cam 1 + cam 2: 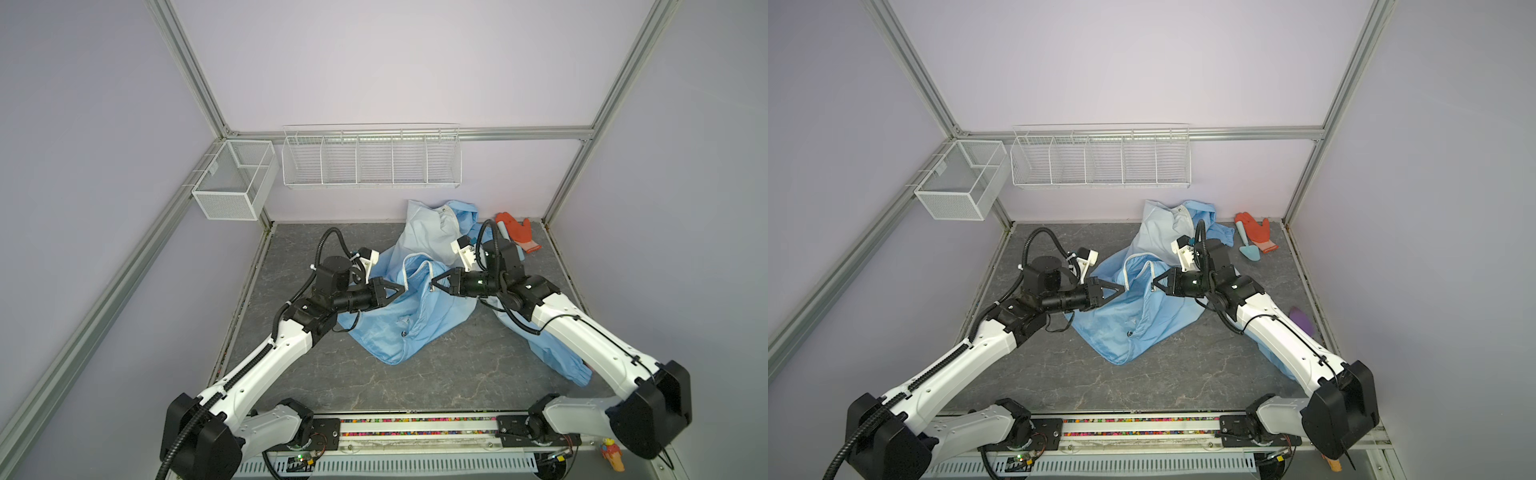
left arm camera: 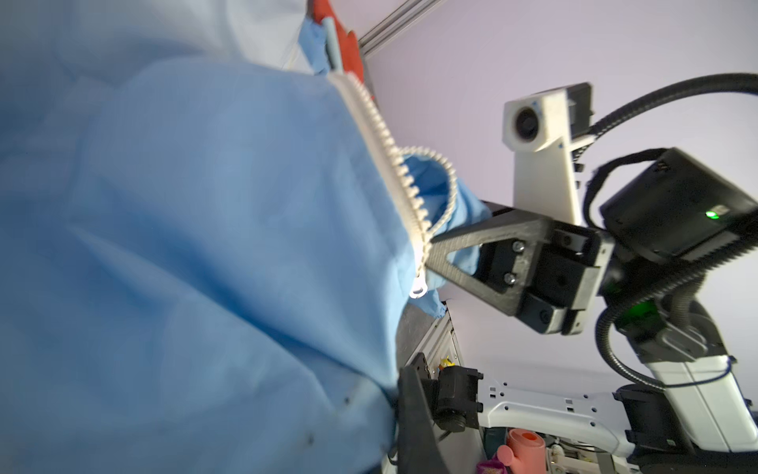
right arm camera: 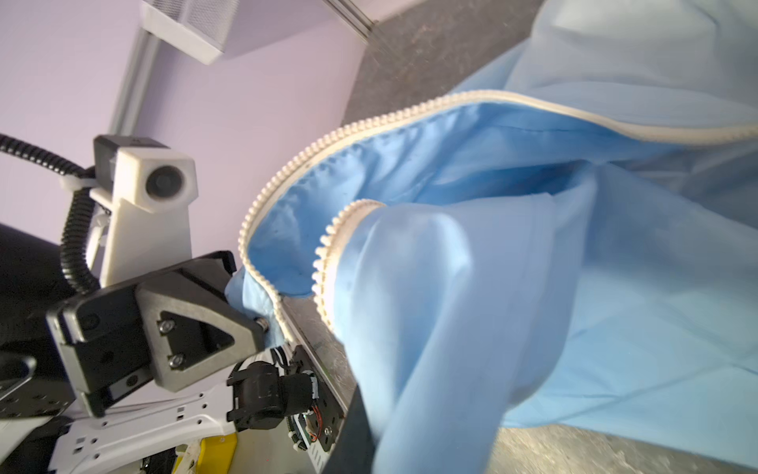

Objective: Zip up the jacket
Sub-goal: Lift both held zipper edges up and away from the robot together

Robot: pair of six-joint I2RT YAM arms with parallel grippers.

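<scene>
- jacket (image 1: 386,328) lies bunched mid-table (image 1: 415,386), with the paler part toward the back wall and one sleeve (image 1: 561,365) trailing under the right arm toward the front right corner
- left claw (image 1: 400,289) is pressed together on one front edge of the jacket, right by the tooth row; the right wrist view shows cloth pinched between its tips
- right claw (image 1: 433,285) is clamped on the opposite front edge, just beside the zipper pull (image 2: 418,289)
- both pinch points are raised off the table and face each other, near but apart. My read: the two low ends are held up so they can be lined up and mated
- zipper (image 2: 393,164) is open — the two tooth rows curve away from each other, and nothing looks engaged
- the step looks like alignment before insertion, so the task has barely begun
- next move probably needs the loose end brought square to the pull, with both edges taut
- risk: the cloth is thin and slack between the grips — an end can twist out of line or slip
- orange glove (image 1: 517,232) sits in the back right corner and plays no part
</scene>
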